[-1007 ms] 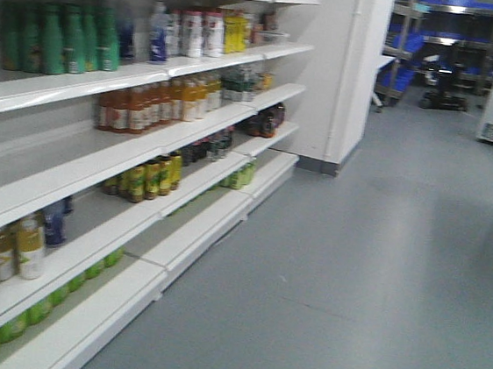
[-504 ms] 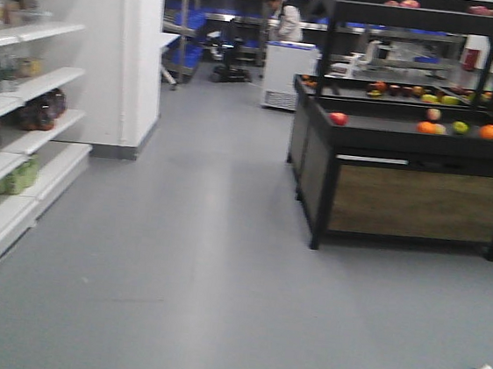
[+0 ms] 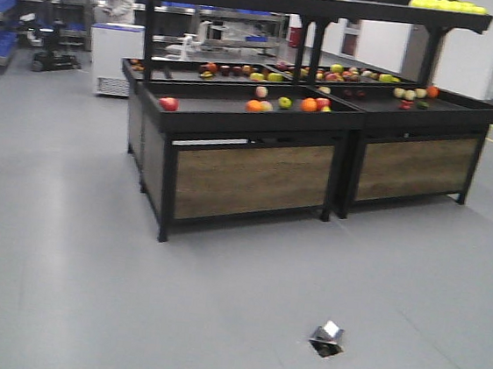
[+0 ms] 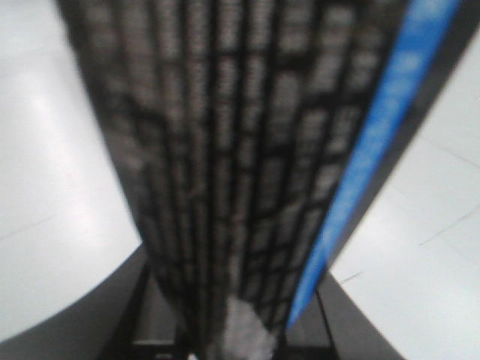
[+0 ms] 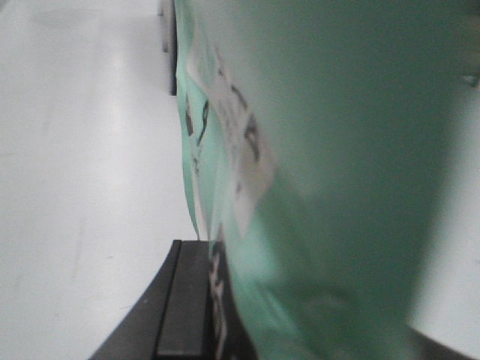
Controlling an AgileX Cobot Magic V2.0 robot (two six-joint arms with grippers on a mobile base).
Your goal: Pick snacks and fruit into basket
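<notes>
Open floor ahead of the fruit counter; both wrist views are filled close up.

From the left: grey floor (image 3: 46, 243) lies open from me back to a white chest (image 3: 114, 58). The black counter (image 3: 248, 171) stands mid-room with a corner leg towards me, and loose fruit (image 3: 308, 105) lies inside its raised rim. A small shiny scrap (image 3: 327, 338) lies on the floor short of the counter, well apart from it. The left tool (image 4: 232, 330) is closed on the dark mesh basket (image 4: 247, 150), which has a blue band down its right edge. The right tool (image 5: 225, 330) has one finger (image 5: 178, 307) against a teal snack pouch (image 5: 322, 150); how far it is open I cannot tell.
</notes>
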